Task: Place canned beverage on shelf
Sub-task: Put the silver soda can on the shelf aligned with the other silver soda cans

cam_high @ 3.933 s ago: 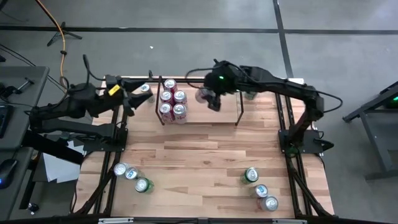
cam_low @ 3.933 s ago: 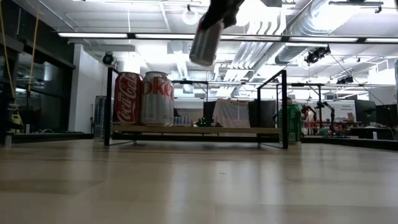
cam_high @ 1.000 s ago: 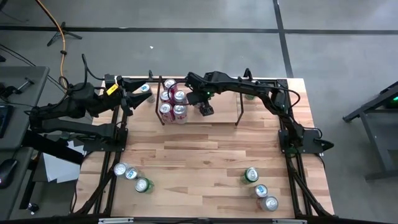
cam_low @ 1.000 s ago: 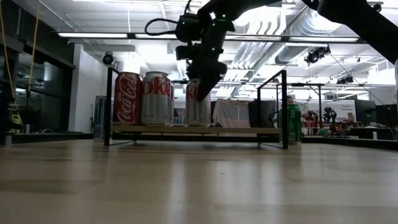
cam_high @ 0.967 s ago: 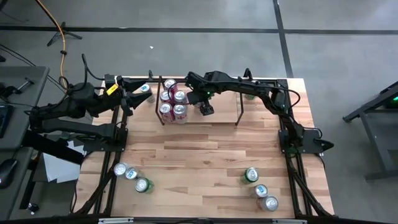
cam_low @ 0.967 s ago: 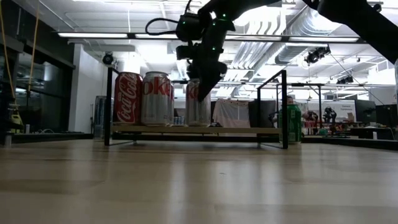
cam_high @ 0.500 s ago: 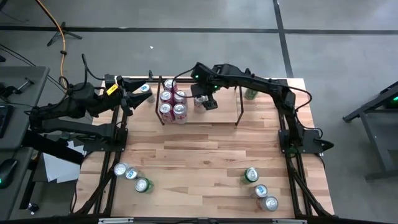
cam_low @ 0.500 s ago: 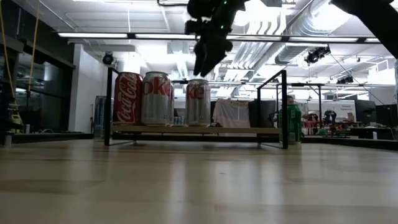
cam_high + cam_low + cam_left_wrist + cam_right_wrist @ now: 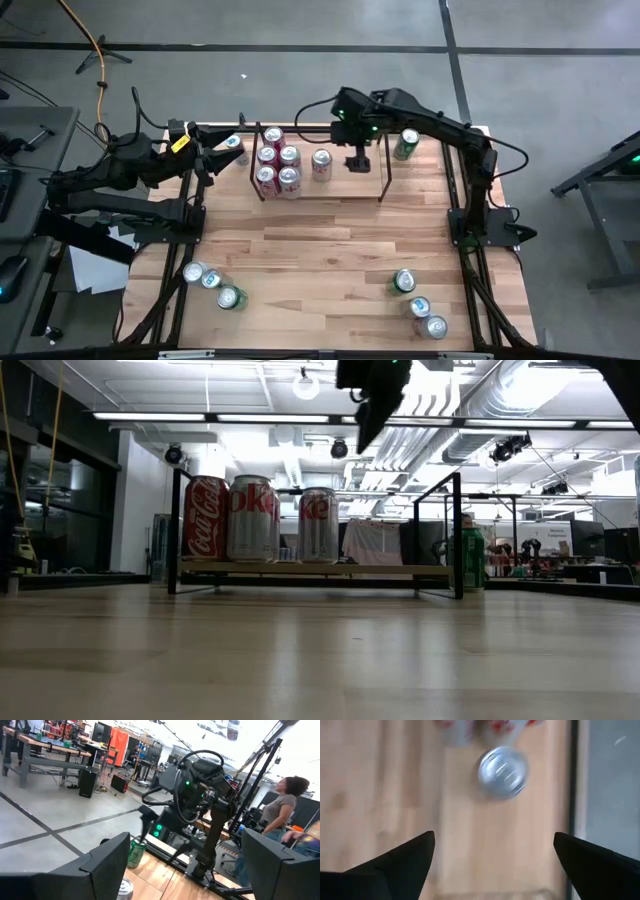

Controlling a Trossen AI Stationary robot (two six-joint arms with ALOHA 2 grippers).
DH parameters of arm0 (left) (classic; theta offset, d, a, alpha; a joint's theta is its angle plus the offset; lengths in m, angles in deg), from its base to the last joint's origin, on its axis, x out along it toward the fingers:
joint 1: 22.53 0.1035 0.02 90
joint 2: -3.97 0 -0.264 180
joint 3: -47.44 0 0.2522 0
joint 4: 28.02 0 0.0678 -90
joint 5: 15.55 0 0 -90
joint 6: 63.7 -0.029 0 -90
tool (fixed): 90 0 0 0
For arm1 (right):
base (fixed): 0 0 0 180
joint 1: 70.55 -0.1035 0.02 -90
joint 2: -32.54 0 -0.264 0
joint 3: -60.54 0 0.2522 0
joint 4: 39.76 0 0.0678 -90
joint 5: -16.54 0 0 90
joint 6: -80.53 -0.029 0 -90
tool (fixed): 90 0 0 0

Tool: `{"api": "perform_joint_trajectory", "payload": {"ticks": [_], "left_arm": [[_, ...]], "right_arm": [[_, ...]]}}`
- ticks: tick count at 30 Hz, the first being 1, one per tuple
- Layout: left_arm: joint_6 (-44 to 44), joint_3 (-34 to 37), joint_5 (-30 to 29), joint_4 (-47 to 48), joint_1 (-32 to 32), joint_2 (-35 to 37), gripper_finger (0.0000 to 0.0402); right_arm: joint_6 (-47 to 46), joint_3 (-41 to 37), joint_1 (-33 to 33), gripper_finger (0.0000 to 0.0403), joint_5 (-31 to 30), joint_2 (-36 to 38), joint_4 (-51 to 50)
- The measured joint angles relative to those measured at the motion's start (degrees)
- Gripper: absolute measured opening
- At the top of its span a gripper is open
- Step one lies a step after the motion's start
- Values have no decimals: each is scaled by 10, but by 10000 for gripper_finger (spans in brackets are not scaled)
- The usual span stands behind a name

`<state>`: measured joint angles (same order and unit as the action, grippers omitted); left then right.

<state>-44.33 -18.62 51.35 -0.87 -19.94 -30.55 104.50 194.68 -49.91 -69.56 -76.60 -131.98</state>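
Cans stand on the shelf (image 9: 350,186) in the high view, upper centre: five clustered, a sixth can (image 9: 321,164) alone beside them; the right gripper (image 9: 357,160) hovers empty, fingers apart, so that placement looks done; loose cans remain below. Left gripper (image 9: 218,157), upper left, waits spread.
Low view: the red can (image 9: 205,517) reads Coca-Cola, its neighbour (image 9: 251,518) "oke"

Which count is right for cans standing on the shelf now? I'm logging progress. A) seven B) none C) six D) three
C: the high view shows five cans clustered at the left end of the shelf, plus a sixth can standing alone just right of them.
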Motion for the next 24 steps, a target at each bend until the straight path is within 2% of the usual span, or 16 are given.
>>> {"api": "perform_joint_trajectory", "payload": {"ticks": [7,12,17,20,24], "left_arm": [[1,0,0,0,0,0,296],[1,0,-1,0,0,0,296],[1,0,-3,0,0,0,296],[0,0,-3,0,0,-1,296],[1,0,-3,0,0,-1,296]], "right_arm": [[-62,-9,0,394,116,3,-117],[-124,-51,-5,394,129,2,-110],[-151,-125,-23,383,120,1,-52],[-181,-152,-40,344,92,1,15],[-213,-174,-59,234,33,2,106]]}}
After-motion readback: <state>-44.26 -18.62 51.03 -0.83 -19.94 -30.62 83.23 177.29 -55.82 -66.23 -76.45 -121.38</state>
